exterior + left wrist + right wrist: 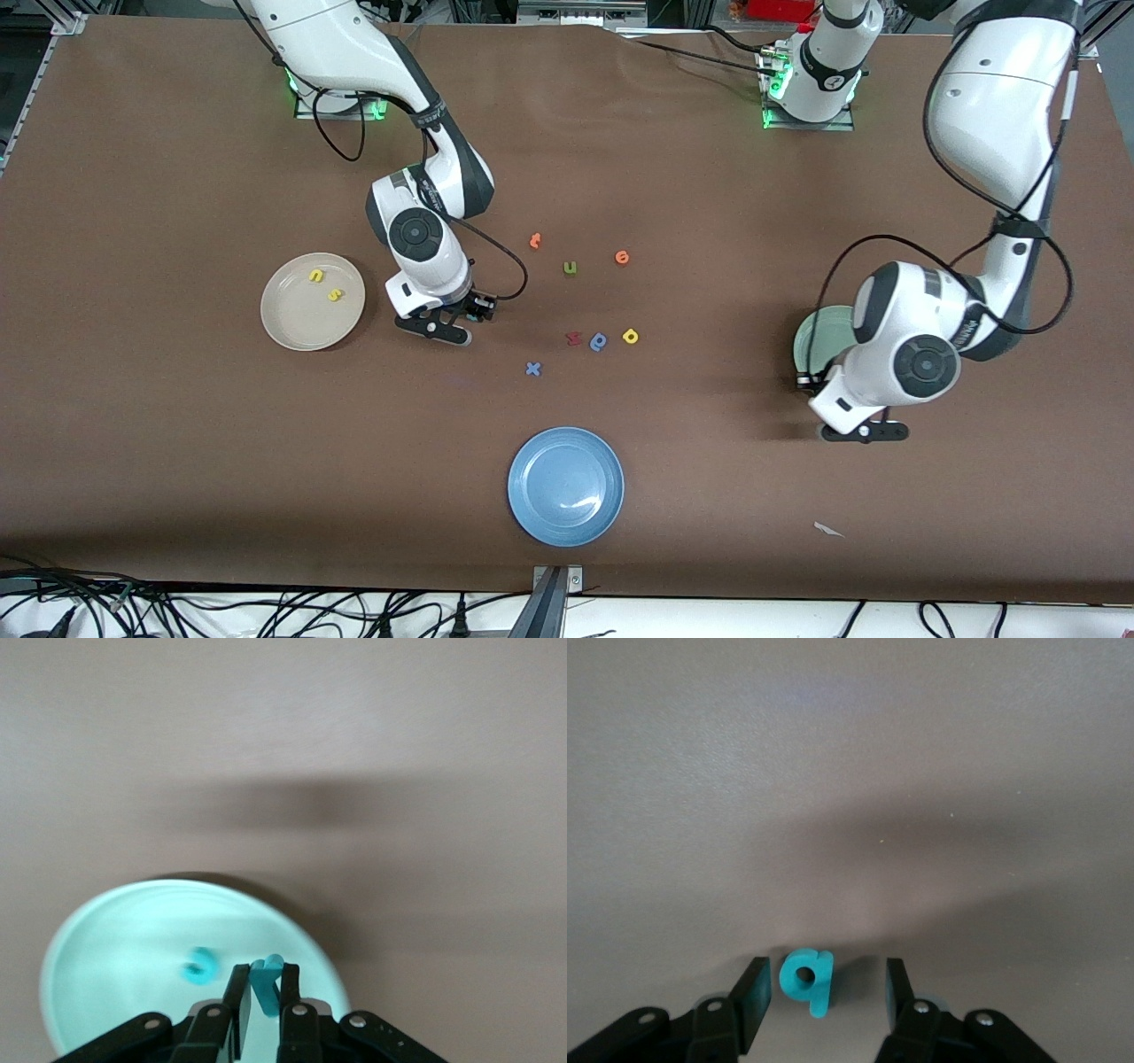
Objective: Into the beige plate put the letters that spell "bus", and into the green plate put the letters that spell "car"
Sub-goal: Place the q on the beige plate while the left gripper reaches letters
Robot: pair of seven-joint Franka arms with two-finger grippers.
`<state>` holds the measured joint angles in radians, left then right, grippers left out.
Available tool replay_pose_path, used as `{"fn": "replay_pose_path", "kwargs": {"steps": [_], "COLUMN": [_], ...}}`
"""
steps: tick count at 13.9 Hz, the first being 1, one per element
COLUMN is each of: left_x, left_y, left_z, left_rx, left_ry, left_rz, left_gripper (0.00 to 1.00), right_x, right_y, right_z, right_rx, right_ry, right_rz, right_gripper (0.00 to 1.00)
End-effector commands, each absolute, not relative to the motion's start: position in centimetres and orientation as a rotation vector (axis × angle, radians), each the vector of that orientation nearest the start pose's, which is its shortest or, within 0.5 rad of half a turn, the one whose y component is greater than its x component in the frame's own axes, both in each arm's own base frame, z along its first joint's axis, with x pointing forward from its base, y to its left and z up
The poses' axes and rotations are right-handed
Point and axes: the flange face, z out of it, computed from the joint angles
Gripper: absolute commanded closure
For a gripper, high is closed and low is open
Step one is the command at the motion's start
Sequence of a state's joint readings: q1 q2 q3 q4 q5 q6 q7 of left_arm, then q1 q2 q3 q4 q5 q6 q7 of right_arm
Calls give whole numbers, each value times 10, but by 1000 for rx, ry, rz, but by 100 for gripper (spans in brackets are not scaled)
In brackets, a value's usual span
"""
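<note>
Your right gripper (822, 997) is bent low to the table beside the beige plate (282, 330), fingers apart around the teal "b" (807, 979); your left gripper (265, 992) hangs over the green plate (115, 939), pinching a teal letter (267, 981); its shape is unclear; the arm hides most of that plate

Brown matte counter (177, 159) fills nearly the whole front view, its surface evenly lit with soft shadows. Along the edge nearest the front camera, a pale strip carries tangled black cables (266, 611) and a metal bracket (556, 589). At the robots' end, dark metal framing (567, 11) and something red (780, 9) show.
</note>
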<state>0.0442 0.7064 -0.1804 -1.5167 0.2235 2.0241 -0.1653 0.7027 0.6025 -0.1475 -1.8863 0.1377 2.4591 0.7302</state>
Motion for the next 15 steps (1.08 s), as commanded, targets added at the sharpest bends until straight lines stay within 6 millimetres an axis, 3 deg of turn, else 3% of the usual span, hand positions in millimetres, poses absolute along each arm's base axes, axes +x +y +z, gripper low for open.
{"fn": "replay_pose_path", "kwargs": {"steps": [1, 2, 3, 4, 6, 9, 10, 12, 15], "left_x": [678, 676, 674, 675, 676, 674, 670, 667, 649], "left_y": [-35, -34, -33, -40, -59, -130, -151, -190, -260], "left_z": [233, 229, 228, 231, 236, 241, 235, 237, 235], "left_rx": [-3006, -3003, -3001, -3013, -3024, -3060, -3078, -3149, -3187], "left_ry": [283, 330, 353, 327, 240, 25, -38, -121, -222], "left_rz": [273, 289, 305, 304, 287, 244, 259, 216, 152], "left_gripper": [85, 57, 12, 0, 0, 0, 0, 0, 0], "right_x": [538, 538, 537, 537, 532, 531, 530, 531, 544], "right_y": [345, 345, 346, 346, 351, 354, 355, 354, 343], "right_z": [182, 182, 181, 178, 170, 168, 168, 171, 195], "right_rx": [-3109, -3107, -3106, -3108, -3115, -3114, -3115, -3116, -3106], "right_ry": [430, 439, 440, 440, 425, 414, 412, 394, 402], "right_rz": [-2, -4, -6, -5, 1, -8, -7, -11, -49], "right_gripper": [42, 46, 46, 46, 52, 57, 72, 88, 92]}}
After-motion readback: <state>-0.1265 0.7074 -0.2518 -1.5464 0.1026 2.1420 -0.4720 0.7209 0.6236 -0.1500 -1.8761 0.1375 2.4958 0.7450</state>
